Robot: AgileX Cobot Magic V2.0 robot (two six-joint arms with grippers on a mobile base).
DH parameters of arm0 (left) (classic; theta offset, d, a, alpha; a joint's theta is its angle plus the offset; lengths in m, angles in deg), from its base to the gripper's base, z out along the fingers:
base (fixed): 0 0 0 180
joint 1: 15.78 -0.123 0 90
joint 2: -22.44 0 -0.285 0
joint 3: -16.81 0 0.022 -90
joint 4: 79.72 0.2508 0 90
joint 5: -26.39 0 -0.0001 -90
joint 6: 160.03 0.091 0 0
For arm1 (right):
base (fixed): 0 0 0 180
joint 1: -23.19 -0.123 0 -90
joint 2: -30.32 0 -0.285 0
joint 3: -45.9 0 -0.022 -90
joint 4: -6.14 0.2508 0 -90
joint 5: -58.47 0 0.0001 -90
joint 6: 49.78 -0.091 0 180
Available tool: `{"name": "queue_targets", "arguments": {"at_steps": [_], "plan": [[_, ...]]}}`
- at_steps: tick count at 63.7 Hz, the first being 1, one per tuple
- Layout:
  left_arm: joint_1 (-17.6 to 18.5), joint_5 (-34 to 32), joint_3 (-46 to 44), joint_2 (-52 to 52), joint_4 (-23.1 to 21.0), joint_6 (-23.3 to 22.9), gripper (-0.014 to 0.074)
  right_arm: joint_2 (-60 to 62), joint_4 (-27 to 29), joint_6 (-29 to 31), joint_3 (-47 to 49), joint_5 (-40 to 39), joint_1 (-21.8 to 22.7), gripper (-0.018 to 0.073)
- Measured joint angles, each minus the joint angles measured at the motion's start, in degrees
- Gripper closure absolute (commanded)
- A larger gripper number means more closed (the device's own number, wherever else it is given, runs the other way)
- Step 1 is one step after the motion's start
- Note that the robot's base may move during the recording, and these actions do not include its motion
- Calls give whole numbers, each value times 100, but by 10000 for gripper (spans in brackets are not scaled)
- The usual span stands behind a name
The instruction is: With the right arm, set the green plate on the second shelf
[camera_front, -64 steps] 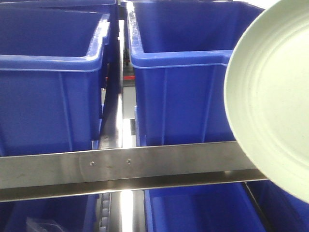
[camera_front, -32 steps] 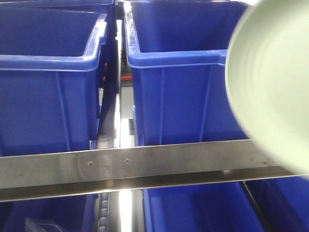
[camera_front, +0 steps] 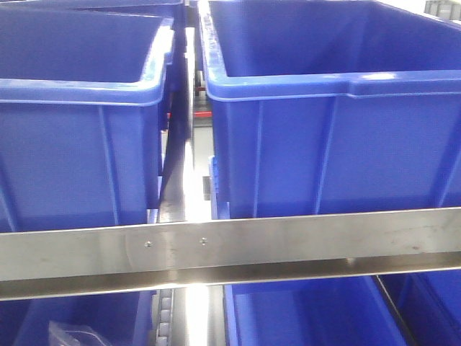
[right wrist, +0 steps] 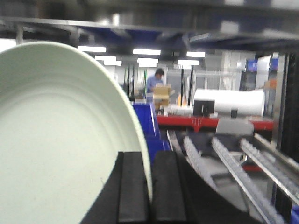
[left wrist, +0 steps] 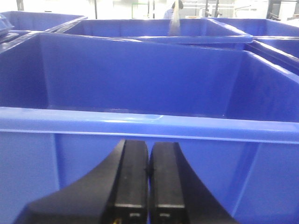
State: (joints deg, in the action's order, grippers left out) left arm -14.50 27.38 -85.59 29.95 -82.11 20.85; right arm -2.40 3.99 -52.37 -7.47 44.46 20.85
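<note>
The pale green plate point(right wrist: 56, 140) fills the left half of the right wrist view, held on edge. My right gripper point(right wrist: 149, 186) is shut on the plate's rim, one black finger on each face. The front view holds neither the plate nor the right gripper. In the left wrist view my left gripper point(left wrist: 148, 172) is shut with nothing between its fingers, just in front of the near wall of a blue bin point(left wrist: 140, 84). A shelf deck point(right wrist: 149, 14) runs overhead in the right wrist view; which shelf it is I cannot tell.
Two large blue bins point(camera_front: 79, 108) point(camera_front: 331, 108) stand side by side behind a steel shelf rail point(camera_front: 230, 245). More blue bins point(camera_front: 302, 317) sit below the rail. Roller tracks point(right wrist: 243, 163) and a person by a red bench point(right wrist: 154, 84) lie far off.
The plate, which covered the right side of the front view a second ago, moved up and is out of that view. The camera view shifted slightly.
</note>
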Motion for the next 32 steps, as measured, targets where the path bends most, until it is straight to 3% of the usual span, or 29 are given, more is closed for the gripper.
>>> {"name": "queue_targets", "arguments": {"at_steps": [22,32], "plan": [[0,0,0,0,0,0,466,-3412,10,0,1415,-977,0,502],[0,0,0,0,0,0,466,-4380,214,-417,2029,-968,0,470]]}}
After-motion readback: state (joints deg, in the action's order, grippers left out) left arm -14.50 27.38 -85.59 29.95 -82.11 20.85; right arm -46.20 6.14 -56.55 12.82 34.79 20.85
